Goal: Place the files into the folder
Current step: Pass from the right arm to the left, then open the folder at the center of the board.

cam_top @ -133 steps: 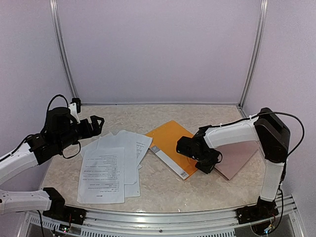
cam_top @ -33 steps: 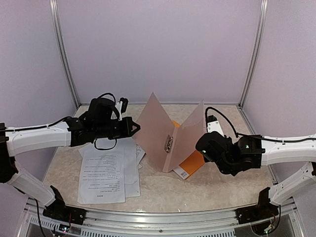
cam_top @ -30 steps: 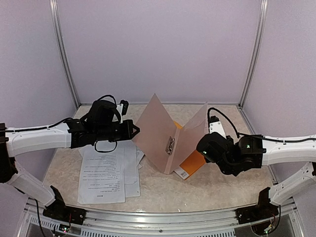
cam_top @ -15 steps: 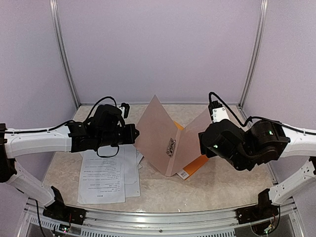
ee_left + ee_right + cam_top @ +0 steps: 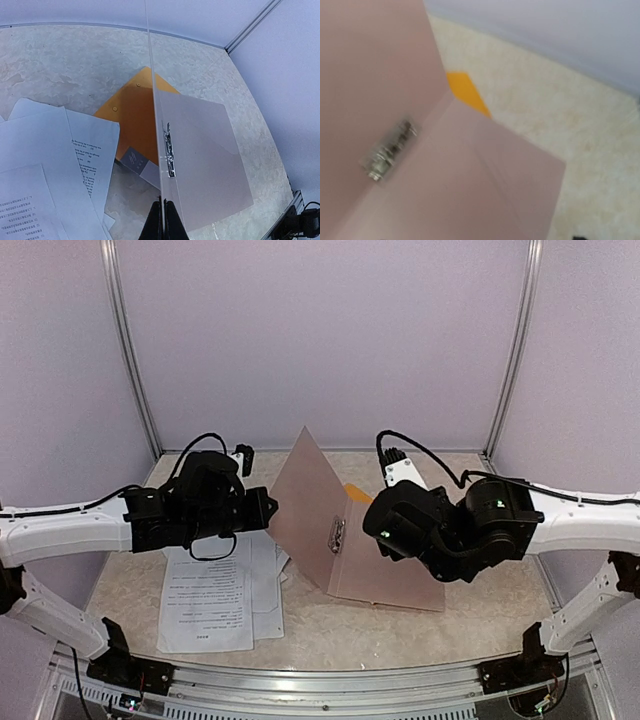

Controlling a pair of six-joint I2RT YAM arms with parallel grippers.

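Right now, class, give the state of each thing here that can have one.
Pinkish folder: open, one cover upright, the other flat.
Metal clip: no sheets under it.
Files: loose, outside the folder.
Orange folder: flat, partly under the pinkish folder.
Left claw: shut on the upright cover.
Right claw: open, empty.

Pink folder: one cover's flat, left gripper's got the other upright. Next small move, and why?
Probably have the left gripper ease its upright cover down leftward until the pink folder lies open. The other cover already lies flat, the clip is exposed, and the sheets sit loose just left. Caveat: that cover may land on their nearest edge.
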